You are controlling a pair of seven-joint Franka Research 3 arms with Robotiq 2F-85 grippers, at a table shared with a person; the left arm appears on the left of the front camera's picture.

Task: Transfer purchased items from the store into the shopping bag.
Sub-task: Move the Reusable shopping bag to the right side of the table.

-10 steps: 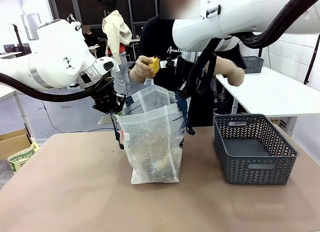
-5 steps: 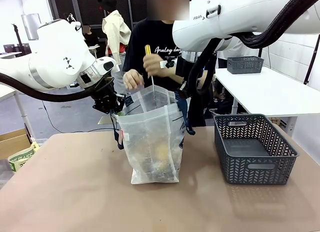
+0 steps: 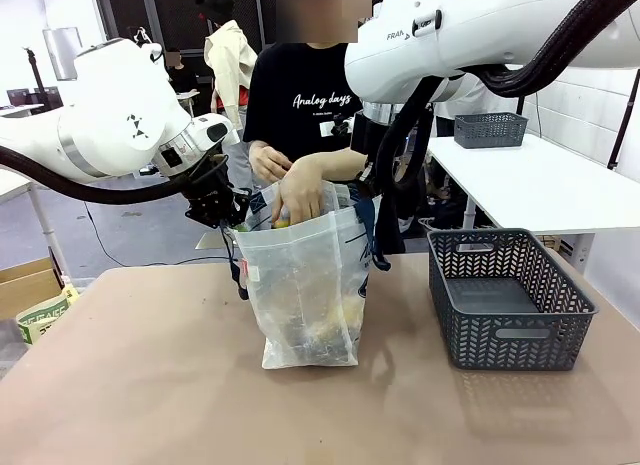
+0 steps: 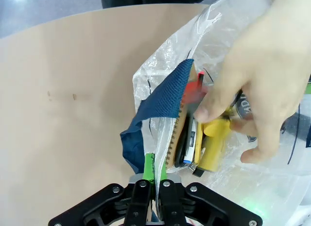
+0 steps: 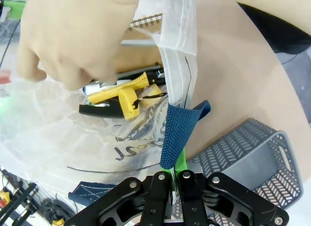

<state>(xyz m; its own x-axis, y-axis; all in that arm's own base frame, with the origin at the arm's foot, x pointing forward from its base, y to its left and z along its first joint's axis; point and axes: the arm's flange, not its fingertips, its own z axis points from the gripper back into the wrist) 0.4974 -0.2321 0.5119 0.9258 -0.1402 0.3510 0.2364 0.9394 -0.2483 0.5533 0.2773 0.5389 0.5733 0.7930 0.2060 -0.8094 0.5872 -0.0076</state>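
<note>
The shopping bag [image 3: 300,285], a tall translucent clear plastic bag with dark navy strap handles, stands upright near the middle of the light brown table [image 3: 130,385], its mouth pulled wide. Inside it lie the purchased items. One is a yellow-and-black handled tool. A spiral-bound brown notebook [image 4: 177,131] stands on edge against the bag's wall, with a small yellow pack [image 4: 214,143] beside it.

The person's hand [image 3: 300,190] reaches down through the mouth, fingers at the yellow pack. The other hand [image 3: 268,163] hovers just behind the rim.

The left gripper [image 4: 156,173], black with green pads, is clamped tight on the bag's edge where one navy strap [image 4: 165,92] is sewn on, the strap folded over above the fingertips. The right gripper [image 5: 174,180] is likewise pinched together on the opposite edge, with the other navy strap [image 5: 177,131] rising between its fingers. Both white arms come in above the table at the height of the bag's top, the left arm from the left and the right arm from the right.

To the right of the bag, apart from it, the store [image 3: 505,335], a dark grey rectangular plastic basket with herringbone-slotted sides, sits on the table. The person, in a black printed shirt, stands at the far side.
</note>
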